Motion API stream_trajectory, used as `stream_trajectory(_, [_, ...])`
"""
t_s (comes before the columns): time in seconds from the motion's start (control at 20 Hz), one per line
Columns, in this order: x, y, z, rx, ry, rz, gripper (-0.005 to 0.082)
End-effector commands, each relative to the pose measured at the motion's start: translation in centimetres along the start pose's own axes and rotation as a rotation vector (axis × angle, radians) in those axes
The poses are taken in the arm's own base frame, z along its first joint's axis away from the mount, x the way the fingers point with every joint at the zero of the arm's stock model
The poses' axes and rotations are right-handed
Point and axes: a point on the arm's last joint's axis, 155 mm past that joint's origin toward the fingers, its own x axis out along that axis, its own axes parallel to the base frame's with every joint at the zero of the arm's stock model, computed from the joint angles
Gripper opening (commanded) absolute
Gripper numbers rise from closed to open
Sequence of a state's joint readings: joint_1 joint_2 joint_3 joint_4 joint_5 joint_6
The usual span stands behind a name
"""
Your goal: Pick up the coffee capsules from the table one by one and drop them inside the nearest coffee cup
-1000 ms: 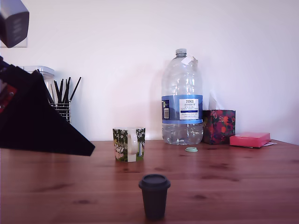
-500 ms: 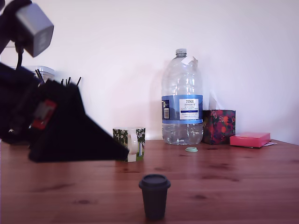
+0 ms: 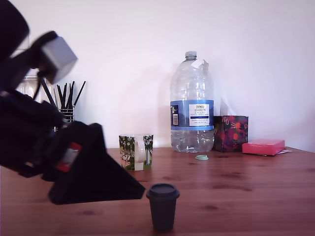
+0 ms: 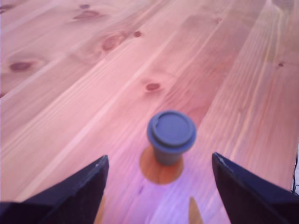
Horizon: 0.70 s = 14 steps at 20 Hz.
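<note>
Capsule (image 3: 163, 206), a small dark tapered pot with a wider lid-like rim, stands upright on the reddish-brown wooden worktop (image 3: 246, 187) near the front edge of the exterior view. The hand (image 4: 159, 168) hangs above and just short of it, its two dark fingers (image 4: 70, 196) spread wide with nothing between them; in the exterior view the hand's black tip (image 3: 142, 189) lies just to the capsule's left, apart from it. Farther back stands the tree-printed coffee cup (image 3: 136, 152), beside a large water bottle (image 3: 192, 108), a floral tissue box (image 3: 230, 133) and a red box (image 3: 263, 146).
</note>
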<state>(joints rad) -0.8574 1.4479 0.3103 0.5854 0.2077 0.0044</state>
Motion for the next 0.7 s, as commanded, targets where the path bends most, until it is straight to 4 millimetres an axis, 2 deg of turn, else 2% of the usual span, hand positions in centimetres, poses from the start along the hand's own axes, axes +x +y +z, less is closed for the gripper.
stream_trajectory(0.0, [0.7, -0.3, -0.1, 0.007, 0.024, -0.011, 0.0644])
stream_trajectory(0.65, [5.2, -0.4, -1.2, -0.008, 0.214, -0.031, 0.0636])
